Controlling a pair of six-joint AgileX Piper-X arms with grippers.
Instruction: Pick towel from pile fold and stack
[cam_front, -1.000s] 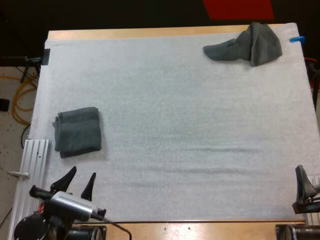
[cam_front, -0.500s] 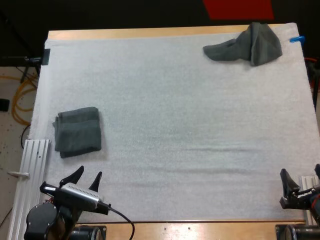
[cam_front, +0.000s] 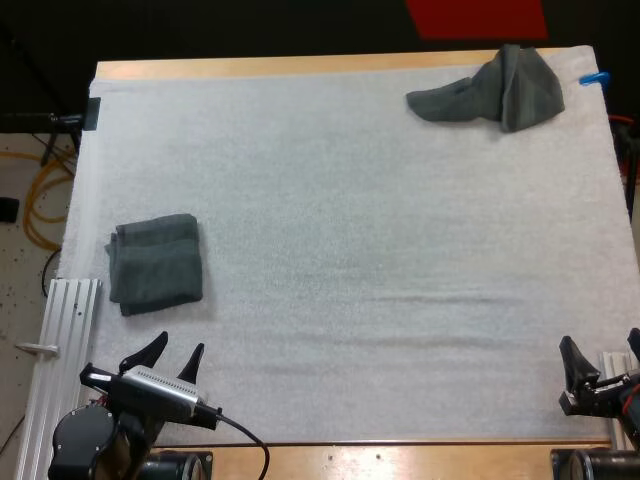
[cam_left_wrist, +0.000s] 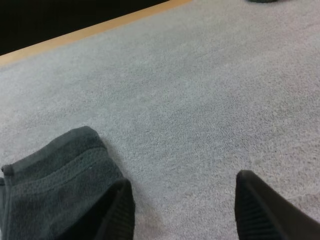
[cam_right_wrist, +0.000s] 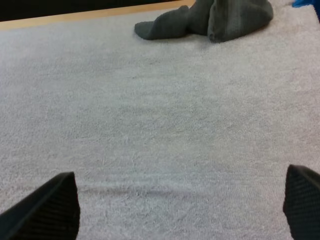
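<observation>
step: fetch next towel | crumpled towel (cam_front: 495, 92): far-right corner of the surface (cam_front: 350, 220), dark grey-green, limp heap, one flap trailing left | folded towel (cam_front: 155, 262): by left edge | left claw (cam_front: 175, 347): fingers apart, empty, near-left corner | right claw (cam_front: 600, 350): fingers apart, empty, near-right corner | advice: right claw best pinches one loose edge, not the bunched middle

No text, label, brand, number or sign can be read. The white mat (cam_front: 350, 200), the folded towel (cam_front: 155, 263) near the tabletop's left edge and the crumpled towel (cam_front: 495, 92) at its far right corner carry no legible marking.
</observation>
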